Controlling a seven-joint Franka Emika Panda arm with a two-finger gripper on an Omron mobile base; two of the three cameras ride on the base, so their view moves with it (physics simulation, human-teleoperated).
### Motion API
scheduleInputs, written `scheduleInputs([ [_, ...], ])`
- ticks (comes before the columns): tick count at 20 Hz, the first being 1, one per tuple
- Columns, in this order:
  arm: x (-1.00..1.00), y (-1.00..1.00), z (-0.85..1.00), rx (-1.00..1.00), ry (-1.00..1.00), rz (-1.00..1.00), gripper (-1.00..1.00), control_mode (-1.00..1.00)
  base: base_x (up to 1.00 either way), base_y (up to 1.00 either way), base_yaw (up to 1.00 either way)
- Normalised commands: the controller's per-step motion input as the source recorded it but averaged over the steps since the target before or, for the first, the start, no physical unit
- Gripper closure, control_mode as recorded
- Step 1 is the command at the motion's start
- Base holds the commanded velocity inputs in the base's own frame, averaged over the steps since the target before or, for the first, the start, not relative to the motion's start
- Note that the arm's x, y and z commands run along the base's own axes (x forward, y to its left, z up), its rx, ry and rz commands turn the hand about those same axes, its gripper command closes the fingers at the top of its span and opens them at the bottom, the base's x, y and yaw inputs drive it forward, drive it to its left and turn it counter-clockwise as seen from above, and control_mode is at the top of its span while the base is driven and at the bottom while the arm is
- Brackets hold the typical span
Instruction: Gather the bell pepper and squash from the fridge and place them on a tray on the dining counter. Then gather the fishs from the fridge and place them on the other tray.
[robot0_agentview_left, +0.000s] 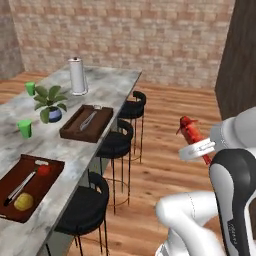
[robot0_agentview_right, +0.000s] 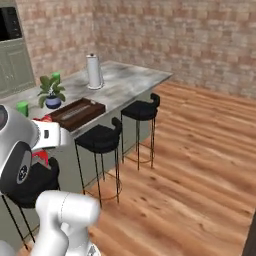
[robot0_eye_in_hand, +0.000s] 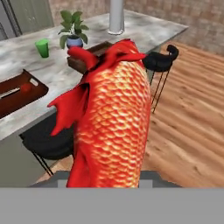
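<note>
the gripper (robot0_agentview_left: 199, 148) is clamped on the reddish fish (robot0_eye_in_hand: 113, 118), which stands up out of its jaws. a shallow hold could let it slip onto the stools (robot0_agentview_left: 116, 144) below and ahead. the arm holds the hand high, off the dining counter (robot0_agentview_left: 107, 85); the far tray (robot0_agentview_left: 86, 123), beyond it, awaits the fish.

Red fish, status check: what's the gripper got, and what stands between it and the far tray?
Gripper shut on red fish, off the counter. Far tray holds only grey tongs. Black stools line the counter edge.
</note>
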Motion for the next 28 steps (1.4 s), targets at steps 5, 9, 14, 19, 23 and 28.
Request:
scheduleInputs([
  [5,0.00,0.00,0.00,0.00,0.00,0.00,1.00,1.00,1.00,-0.83,0.51],
  [9,0.00,0.00,0.00,0.00,0.00,0.00,1.00,1.00,0.99,-0.71,0.58],
  [14,0.00,0.00,0.00,0.00,0.00,0.00,1.00,1.00,0.98,-0.80,0.56],
  [19,0.00,0.00,0.00,0.00,0.00,0.00,1.00,1.00,0.56,-0.85,0.53],
  [23,0.00,0.00,0.00,0.00,0.00,0.00,1.00,1.00,0.37,-0.35,0.44],
  [28,0.00,0.00,0.00,0.00,0.00,0.00,1.00,1.00,0.24,-0.02,0.42],
])
